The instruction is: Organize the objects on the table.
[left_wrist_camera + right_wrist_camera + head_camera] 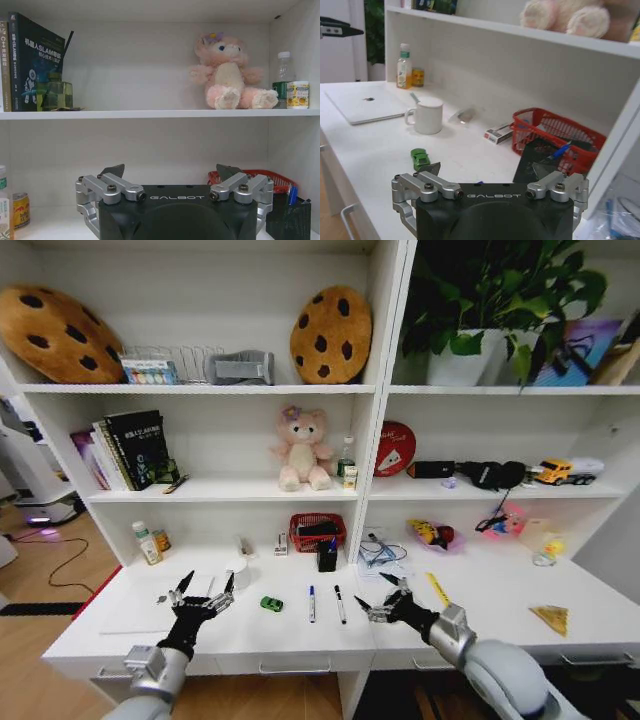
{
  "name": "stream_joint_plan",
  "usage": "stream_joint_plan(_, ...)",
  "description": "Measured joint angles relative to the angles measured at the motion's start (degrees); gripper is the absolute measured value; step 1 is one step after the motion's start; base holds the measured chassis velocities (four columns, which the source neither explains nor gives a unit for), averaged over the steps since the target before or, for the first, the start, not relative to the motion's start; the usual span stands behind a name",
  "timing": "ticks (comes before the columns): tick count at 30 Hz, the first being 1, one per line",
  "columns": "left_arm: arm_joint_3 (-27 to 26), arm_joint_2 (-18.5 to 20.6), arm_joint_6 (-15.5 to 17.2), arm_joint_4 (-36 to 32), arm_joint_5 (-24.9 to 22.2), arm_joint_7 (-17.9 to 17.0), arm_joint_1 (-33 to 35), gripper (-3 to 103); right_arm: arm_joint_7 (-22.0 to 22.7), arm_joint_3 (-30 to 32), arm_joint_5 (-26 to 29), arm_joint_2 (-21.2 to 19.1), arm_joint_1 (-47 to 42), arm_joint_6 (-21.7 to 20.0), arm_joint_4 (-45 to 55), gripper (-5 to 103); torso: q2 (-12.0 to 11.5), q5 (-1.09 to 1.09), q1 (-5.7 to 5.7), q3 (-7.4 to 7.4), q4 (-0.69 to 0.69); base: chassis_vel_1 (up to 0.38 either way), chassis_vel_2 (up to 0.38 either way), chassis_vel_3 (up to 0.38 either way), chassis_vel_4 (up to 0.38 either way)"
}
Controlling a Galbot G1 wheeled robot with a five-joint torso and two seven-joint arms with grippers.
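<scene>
On the white table (pixel 250 635) a slim silver laptop (pixel 140 608) lies at the left, with my left gripper (pixel 208 581) hovering open over its right edge. A tiny green toy car (pixel 271 603) sits just right of that gripper. Two marker pens (pixel 312 603) (pixel 340 604) lie side by side in the middle. My right gripper (pixel 376 591) floats open a little right of the pens, empty. The right wrist view has the car (pixel 421 157) and the laptop (pixel 367 102) beyond its open fingers (pixel 436 168). The left gripper (pixel 171 171) faces the shelf wall.
A white mug (pixel 238 570), a black pen holder (pixel 327 555) and a red basket (pixel 317 531) stand at the back of the table. A bottle (pixel 147 543) and small can (pixel 161 540) stand back left. A yellow stick (pixel 438 588) and yellow wedge (pixel 551 617) lie right. The shelf unit (pixel 380 390) rises behind.
</scene>
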Motion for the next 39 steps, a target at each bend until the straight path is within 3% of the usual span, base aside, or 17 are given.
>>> stream_joint_plan(4,0.0,0.0,0.0,0.0,0.0,0.0,0.0,100,-1.2,-14.5,4.5,-3.4,15.4,-2.4,-6.4,100,0.0,0.00,0.00,0.00,-0.01,0.000,0.000,0.000,0.000)
stream_joint_plan(7,0.0,0.0,0.0,0.0,0.0,0.0,0.0,100,-1.9,-18.9,5.3,-3.0,20.7,-3.2,-9.6,100,0.0,-0.04,0.00,0.00,-0.01,0.000,0.000,0.000,0.000)
stream_joint_plan(9,0.0,0.0,0.0,0.0,0.0,0.0,0.0,100,-2.8,-27.6,7.1,-0.7,31.2,-4.8,-15.2,100,0.0,0.02,0.00,0.00,-0.04,0.000,0.000,0.000,0.000)
stream_joint_plan(10,0.0,0.0,0.0,0.0,0.0,0.0,0.0,100,-2.8,-27.6,7.1,-0.7,31.2,-4.8,-15.2,100,0.0,0.02,0.00,0.00,-0.04,0.000,0.000,0.000,0.000)
stream_joint_plan(12,0.0,0.0,0.0,0.0,0.0,0.0,0.0,100,-2.9,-36.0,9.3,2.6,41.6,-6.1,-20.5,100,0.0,-0.04,0.00,0.00,0.01,0.000,0.000,0.000,0.000)
stream_joint_plan(13,0.0,0.0,0.0,0.0,0.0,0.0,0.0,100,-2.9,-36.0,9.3,2.6,41.6,-6.1,-20.5,100,0.0,-0.04,0.00,0.00,0.01,0.000,0.000,0.000,0.000)
stream_joint_plan(15,0.0,0.0,0.0,0.0,0.0,0.0,0.0,100,-4.4,-43.9,11.3,6.5,49.5,-6.4,-26.6,100,0.0,-0.01,0.01,0.00,-0.01,0.000,0.000,0.000,0.000)
stream_joint_plan(16,0.0,0.0,0.0,0.0,0.0,0.0,0.0,100,-4.4,-43.9,11.3,6.5,49.5,-6.4,-26.6,100,0.0,-0.01,0.01,0.00,-0.01,0.000,0.000,0.000,0.000)
stream_joint_plan(20,0.0,0.0,0.0,0.0,0.0,0.0,0.0,100,-6.7,-52.3,16.8,10.1,57.9,-10.3,-31.8,100,0.0,-0.01,0.00,0.00,-0.01,0.000,0.000,0.000,0.000)
stream_joint_plan(28,0.0,0.0,0.0,0.0,0.0,0.0,0.0,100,-9.1,-60.1,21.7,15.0,66.2,-15.6,-38.5,100,0.0,-0.02,0.00,0.00,-0.02,0.000,0.000,0.000,0.000)
stream_joint_plan(32,0.0,0.0,0.0,0.0,0.0,0.0,0.0,100,-6.6,-63.1,21.9,19.7,67.9,-17.2,-42.3,100,0.0,-0.02,0.00,0.00,-0.04,0.000,0.000,0.000,0.000)
stream_joint_plan(35,0.0,0.0,0.0,0.0,0.0,0.0,0.0,100,-4.3,-64.4,20.6,25.6,68.0,-18.7,-45.7,100,0.0,-0.01,-0.01,-0.01,0.00,0.000,0.000,0.000,0.000)
stream_joint_plan(39,0.0,0.0,0.0,0.0,0.0,0.0,0.0,100,-3.8,-65.1,18.3,27.9,68.1,-19.4,-47.5,100,0.0,-0.01,-0.01,-0.01,0.00,0.000,0.000,0.000,0.000)
